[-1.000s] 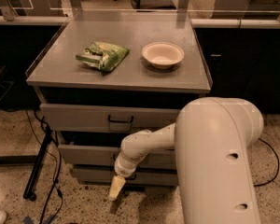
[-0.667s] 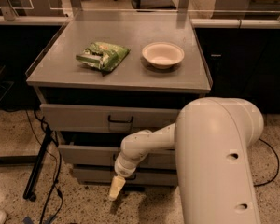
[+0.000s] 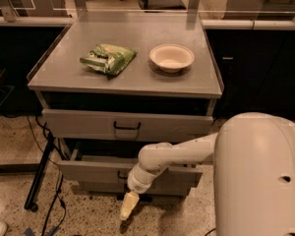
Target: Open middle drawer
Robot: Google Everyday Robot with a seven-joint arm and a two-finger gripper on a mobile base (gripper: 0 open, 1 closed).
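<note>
The middle drawer [image 3: 88, 171] is a grey metal drawer under the top drawer [image 3: 78, 123]. It stands a little way out of the cabinet, further forward than the top drawer's front. Its small black handle [image 3: 121, 175] is partly hidden behind my arm. My gripper [image 3: 128, 206] hangs below and just in front of that drawer's front, pointing down at the floor, and holds nothing that I can see. The bottom drawer [image 3: 101, 187] shows only as a thin strip beneath.
On the cabinet top [image 3: 137, 77] lie a green snack bag [image 3: 108, 58] and a white bowl [image 3: 171, 57]. My white arm body [image 3: 258, 176] fills the lower right. Black cables and a stand leg [image 3: 42, 173] are on the floor at the left.
</note>
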